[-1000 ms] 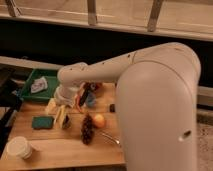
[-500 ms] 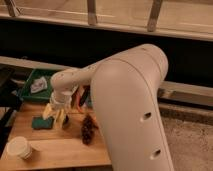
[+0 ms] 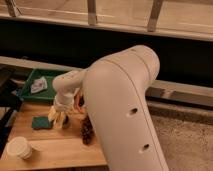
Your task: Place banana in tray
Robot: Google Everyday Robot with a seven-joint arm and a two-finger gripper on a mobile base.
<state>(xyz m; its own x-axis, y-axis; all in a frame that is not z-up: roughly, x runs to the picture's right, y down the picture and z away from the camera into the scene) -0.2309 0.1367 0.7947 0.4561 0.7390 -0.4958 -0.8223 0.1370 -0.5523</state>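
Banana (image 3: 60, 120) lies on the table (image 3: 50, 150) directly beneath my pincer (image 3: 58, 112), long axis seemingly 12 to 6, with the tray (image 3: 49, 79) at 11 o'clock, and my pincer stands about two-thirds open and is closing.

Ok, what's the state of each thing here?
gripper: down over the banana
banana: on the wooden table beneath the gripper, outside the tray
green tray: back left, holds a whitish crumpled item, no banana
teal sponge: flat on the table, left of the banana
grape bunch: lying right of the gripper
white cup: upright, front left
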